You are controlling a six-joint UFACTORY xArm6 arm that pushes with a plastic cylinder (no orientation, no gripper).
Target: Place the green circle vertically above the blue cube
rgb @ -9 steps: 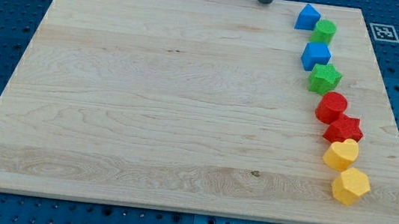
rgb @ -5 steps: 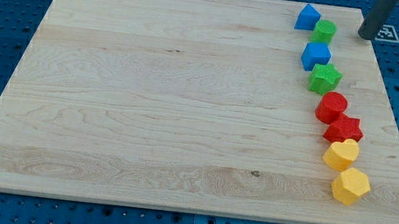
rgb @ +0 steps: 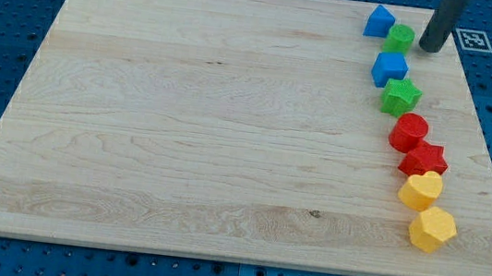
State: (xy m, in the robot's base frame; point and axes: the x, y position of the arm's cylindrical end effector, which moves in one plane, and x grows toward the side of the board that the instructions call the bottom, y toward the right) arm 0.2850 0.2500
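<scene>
The green circle (rgb: 399, 38) lies near the view's top right on the wooden board (rgb: 210, 125), directly above the blue cube (rgb: 390, 68) and touching it. My tip (rgb: 430, 47) stands just right of the green circle, a small gap apart. The rod rises out of the view's top.
A blue triangle (rgb: 378, 21) sits up-left of the green circle. Below the blue cube runs a column: green star (rgb: 400, 97), red circle (rgb: 408, 132), red star (rgb: 424, 159), yellow block (rgb: 421, 190), yellow hexagon (rgb: 432, 229). A marker tag (rgb: 472, 39) lies right of my tip.
My tip moved from the board's top middle to the right, then down and left, ending beside the green circle. No block has moved.
</scene>
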